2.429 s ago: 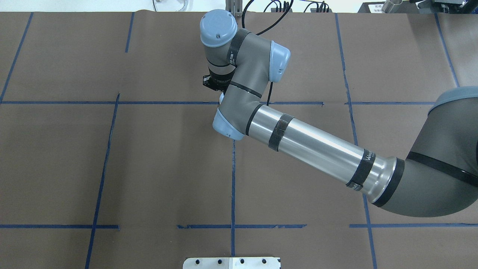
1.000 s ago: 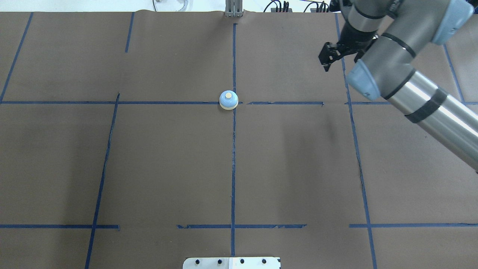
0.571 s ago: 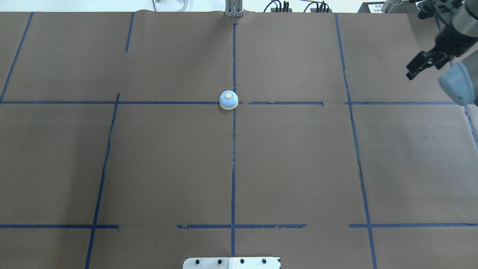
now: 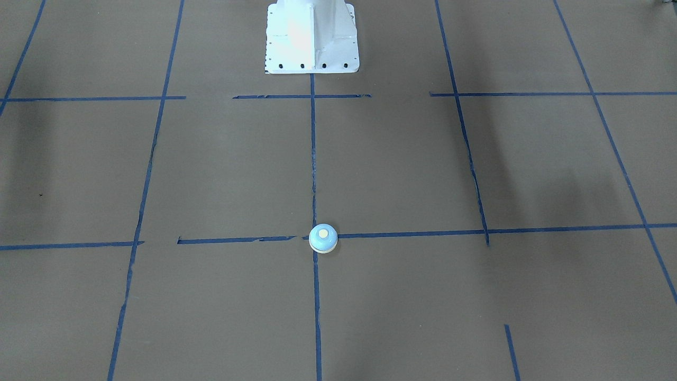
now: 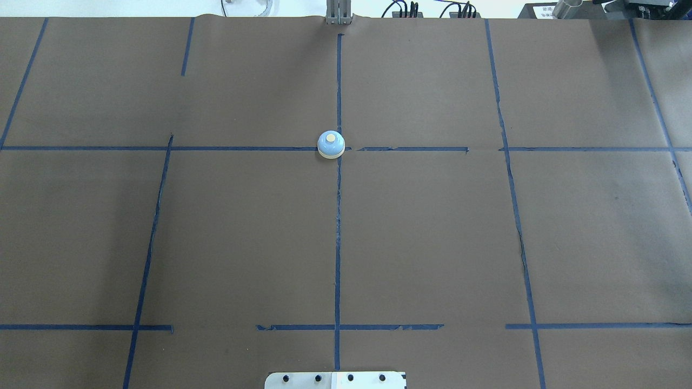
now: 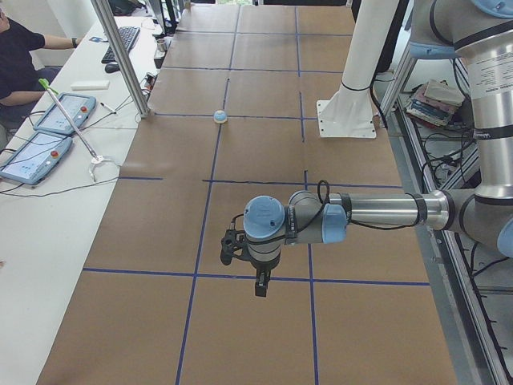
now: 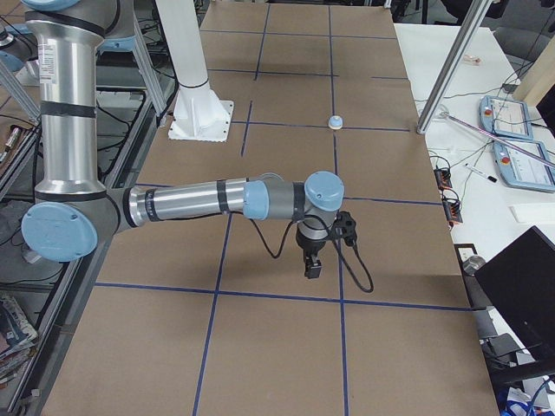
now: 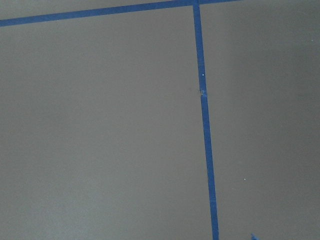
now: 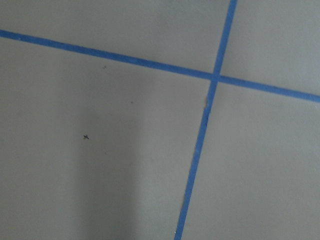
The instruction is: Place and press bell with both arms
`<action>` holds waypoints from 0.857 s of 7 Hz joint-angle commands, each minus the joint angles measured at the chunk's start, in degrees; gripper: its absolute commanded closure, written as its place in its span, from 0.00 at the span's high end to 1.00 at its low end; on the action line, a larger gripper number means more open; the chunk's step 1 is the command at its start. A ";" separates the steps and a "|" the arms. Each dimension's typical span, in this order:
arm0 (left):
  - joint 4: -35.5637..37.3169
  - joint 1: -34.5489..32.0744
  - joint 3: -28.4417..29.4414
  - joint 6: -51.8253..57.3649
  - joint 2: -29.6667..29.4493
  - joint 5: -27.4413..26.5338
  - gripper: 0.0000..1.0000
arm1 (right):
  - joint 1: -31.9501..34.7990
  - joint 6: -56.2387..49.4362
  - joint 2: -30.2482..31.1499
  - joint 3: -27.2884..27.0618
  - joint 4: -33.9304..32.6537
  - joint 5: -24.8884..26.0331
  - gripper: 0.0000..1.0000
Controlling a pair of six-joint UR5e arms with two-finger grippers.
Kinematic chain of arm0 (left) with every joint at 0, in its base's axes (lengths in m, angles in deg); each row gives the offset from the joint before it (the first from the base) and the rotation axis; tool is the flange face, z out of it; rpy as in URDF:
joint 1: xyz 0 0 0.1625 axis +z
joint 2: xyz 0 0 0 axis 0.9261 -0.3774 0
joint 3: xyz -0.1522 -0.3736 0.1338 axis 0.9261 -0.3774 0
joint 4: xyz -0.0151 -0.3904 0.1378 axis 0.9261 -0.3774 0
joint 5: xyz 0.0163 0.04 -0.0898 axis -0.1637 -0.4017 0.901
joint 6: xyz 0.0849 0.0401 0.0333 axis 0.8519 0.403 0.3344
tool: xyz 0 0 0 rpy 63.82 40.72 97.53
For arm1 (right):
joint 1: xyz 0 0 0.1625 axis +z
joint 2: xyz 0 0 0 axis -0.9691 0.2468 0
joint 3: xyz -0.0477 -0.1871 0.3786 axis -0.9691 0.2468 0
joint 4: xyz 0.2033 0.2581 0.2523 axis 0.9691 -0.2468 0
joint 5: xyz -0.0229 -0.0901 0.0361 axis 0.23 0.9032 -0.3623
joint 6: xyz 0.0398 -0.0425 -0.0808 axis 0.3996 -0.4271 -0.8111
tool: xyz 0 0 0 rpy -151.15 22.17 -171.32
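Note:
The bell (image 5: 331, 145), light blue with a cream button, stands upright on a crossing of blue tape lines, far from the robot; it also shows in the front view (image 4: 323, 238) and both side views (image 6: 220, 117) (image 7: 336, 122). No arm is in the overhead or front view. My left gripper (image 6: 260, 282) hangs over the table's left end, far from the bell. My right gripper (image 7: 312, 263) hangs over the right end, also far from it. I cannot tell whether either is open or shut. The wrist views show only brown paper and tape.
The white pedestal (image 4: 312, 37) stands at the robot's side of the table. A metal pole (image 6: 120, 56) rises at the far edge behind the bell. Teach pendants (image 6: 32, 152) and an operator (image 6: 16, 48) are at the adjoining white bench.
My right arm, which covered the bell's spot 2.4 s ago, has swung away to the right and left the overhead view. The bell now stands alone and has not moved.

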 commanded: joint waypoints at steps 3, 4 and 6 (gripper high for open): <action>0.20 0.10 -0.07 0.30 0.55 0.11 1.00 | 1.08 0.40 3.54 -1.22 0.09 -0.27 1.00; 0.38 0.10 0.11 0.21 0.63 -0.41 1.00 | 1.08 0.40 3.54 -1.14 0.09 -0.27 1.00; 0.12 0.10 0.20 0.21 0.64 -0.42 1.00 | 1.08 0.40 3.54 -1.22 0.09 -0.27 1.00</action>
